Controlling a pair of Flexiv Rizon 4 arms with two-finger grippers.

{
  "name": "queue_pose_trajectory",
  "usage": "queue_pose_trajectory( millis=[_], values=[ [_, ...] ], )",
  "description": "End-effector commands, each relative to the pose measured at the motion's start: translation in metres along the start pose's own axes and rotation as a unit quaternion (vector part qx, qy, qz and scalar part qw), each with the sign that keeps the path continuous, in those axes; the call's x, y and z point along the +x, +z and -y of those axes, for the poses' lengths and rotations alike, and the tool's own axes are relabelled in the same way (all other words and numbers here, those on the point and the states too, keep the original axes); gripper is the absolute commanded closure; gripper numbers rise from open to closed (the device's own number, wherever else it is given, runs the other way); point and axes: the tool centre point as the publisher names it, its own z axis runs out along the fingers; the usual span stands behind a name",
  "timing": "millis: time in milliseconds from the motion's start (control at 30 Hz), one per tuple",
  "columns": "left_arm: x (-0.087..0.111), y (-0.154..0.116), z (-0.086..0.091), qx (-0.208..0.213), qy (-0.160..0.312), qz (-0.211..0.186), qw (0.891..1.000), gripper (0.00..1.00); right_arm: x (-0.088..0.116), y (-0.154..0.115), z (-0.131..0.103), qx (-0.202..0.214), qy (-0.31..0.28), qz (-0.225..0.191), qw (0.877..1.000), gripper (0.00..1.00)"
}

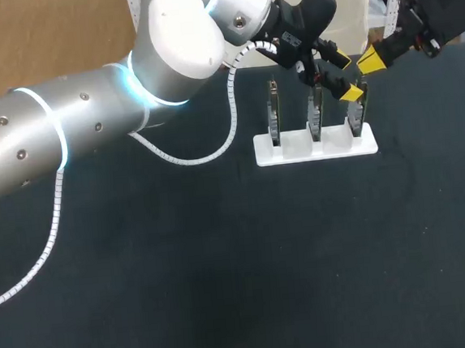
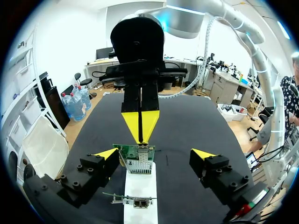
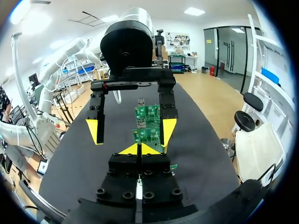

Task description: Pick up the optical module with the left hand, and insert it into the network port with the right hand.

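Left gripper [image 2: 154, 152] spread around port board [image 2: 138, 158]; right gripper [image 2: 140, 128] pinched just beyond.

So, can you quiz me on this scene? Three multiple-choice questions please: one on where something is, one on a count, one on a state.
1. Where are the boards?
A) lying in a tray
B) upright in a white stand
C) stacked in a box

2. How many boards are there?
A) two
B) three
C) five

3. How are the left arm's fingers?
A) open
B) shut together
C) shut on a bottle

Answers:
1 B: the boards stand in a row, on edge, in the white stand.
2 B: the head view shows three.
3 A: in the left wrist view the two yellow tips sit wide apart.
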Motion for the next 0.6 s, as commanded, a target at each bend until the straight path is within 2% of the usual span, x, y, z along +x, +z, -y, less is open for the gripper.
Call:
queue_pose_trajectory(
  millis=[33, 600],
  values=[
    [-0.0011, -0.0001, -0.001, 0.001, -0.001, -0.003, 1.0, 0.0, 0.0021, 0.0032, 0.001, -0.001, 0.002, -0.001, 1.0, 1.0],
    [-0.0011, -0.0001, -0.001, 0.001, -0.001, -0.003, 1.0, 0.0, 0.0051, 0.0055, 0.0027, -0.003, 0.008, -0.001, 1.0, 1.0]
  ],
)
